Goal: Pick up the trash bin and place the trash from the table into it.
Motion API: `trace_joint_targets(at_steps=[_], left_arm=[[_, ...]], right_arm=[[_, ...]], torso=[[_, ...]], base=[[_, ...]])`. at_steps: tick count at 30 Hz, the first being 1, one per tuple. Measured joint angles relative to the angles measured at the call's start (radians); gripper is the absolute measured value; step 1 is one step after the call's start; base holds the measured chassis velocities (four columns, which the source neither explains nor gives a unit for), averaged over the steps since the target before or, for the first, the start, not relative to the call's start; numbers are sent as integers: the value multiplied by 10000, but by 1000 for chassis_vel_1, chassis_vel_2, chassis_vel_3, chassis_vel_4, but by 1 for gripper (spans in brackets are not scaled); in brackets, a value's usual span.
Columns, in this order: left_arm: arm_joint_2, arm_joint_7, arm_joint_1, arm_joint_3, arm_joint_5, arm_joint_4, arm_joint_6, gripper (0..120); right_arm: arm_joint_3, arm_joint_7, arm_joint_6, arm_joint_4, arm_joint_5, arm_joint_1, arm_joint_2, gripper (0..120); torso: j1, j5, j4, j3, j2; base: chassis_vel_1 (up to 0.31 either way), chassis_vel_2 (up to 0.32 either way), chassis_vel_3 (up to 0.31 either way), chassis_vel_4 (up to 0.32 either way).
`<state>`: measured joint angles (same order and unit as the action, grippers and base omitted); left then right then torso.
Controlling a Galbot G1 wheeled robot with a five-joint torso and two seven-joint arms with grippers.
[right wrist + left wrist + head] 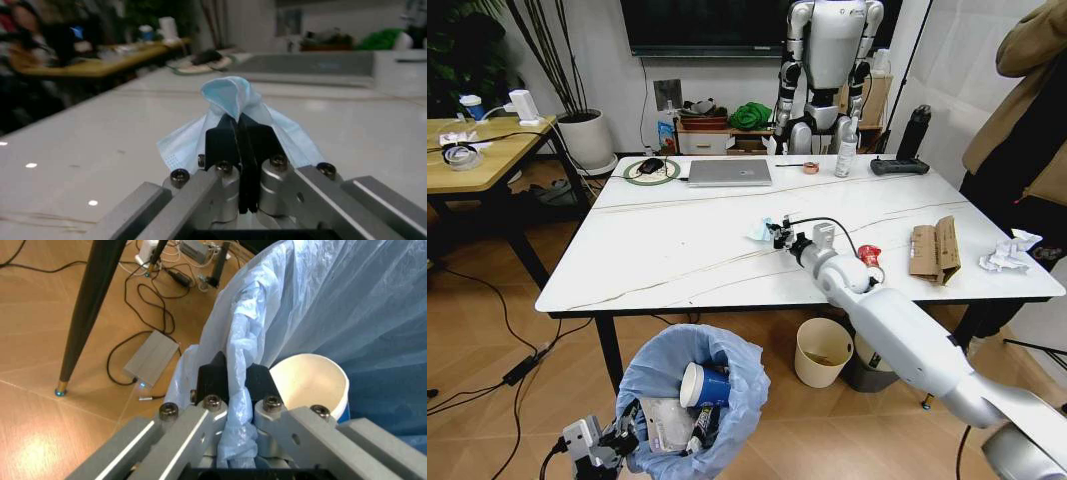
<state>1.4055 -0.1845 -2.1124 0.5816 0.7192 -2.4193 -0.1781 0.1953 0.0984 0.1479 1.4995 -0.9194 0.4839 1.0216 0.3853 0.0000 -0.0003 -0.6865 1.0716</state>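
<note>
The trash bin [689, 400], lined with a crinkled light-blue bag, hangs below the table's front edge, held at its rim by my left gripper [622, 440]. In the left wrist view that gripper [230, 375] is shut on the bag-covered rim [235, 355]. Inside lie a blue-and-white paper cup [702, 385] and wrappers [665, 422]. My right gripper [779, 235] is over the marble table [667, 250], shut on a pale-blue face mask [230, 100]. A crushed red can [869, 255], torn brown cardboard [934, 250] and crumpled white paper [1010, 250] lie to the right.
A grey laptop [729, 172], spray bottle [845, 150], tape roll [811, 167] and black device [899, 166] sit along the table's far side. A cream bucket [822, 350] stands under the table. Another robot [832, 60] stands behind. A person stands at the right edge. Cables lie on the floor.
</note>
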Motion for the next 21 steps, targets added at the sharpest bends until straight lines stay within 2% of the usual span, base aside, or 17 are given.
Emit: trace_joint_targets(at_steps=[6,7,9,13,21], left_arm=[[-50,-2,-8,24,72,-61,0,0],[-50,-2,-8,24,72,-61,0,0],[-32,-7,25,35,87,-76,-2,0],[-17,-11,26,35,95,-100,-6,0],[-9,-19,4,99,154,-260,-13,0]], right_arm=[[37,3055,-1169,3291,-1298,1027,-1555,0],[37,3055,-1169,3291,-1298,1027,-1555,0],[245,4049,-1479,4123,-1370,1363,-1885,0],[900,5140,-1796,4853,-1323,1605,-2200,0],[1963,6250,-2272,4703,-257,1866,-2444,0]], torso=[[-3,0,3,3,1],[-3,0,3,3,1],[-3,-1,2,3,1],[-3,0,3,2,1],[-2,0,3,1,1]], base=[[0,0,0,0],[0,0,0,0],[0,0,0,0],[0,0,0,0],[0,0,0,0]])
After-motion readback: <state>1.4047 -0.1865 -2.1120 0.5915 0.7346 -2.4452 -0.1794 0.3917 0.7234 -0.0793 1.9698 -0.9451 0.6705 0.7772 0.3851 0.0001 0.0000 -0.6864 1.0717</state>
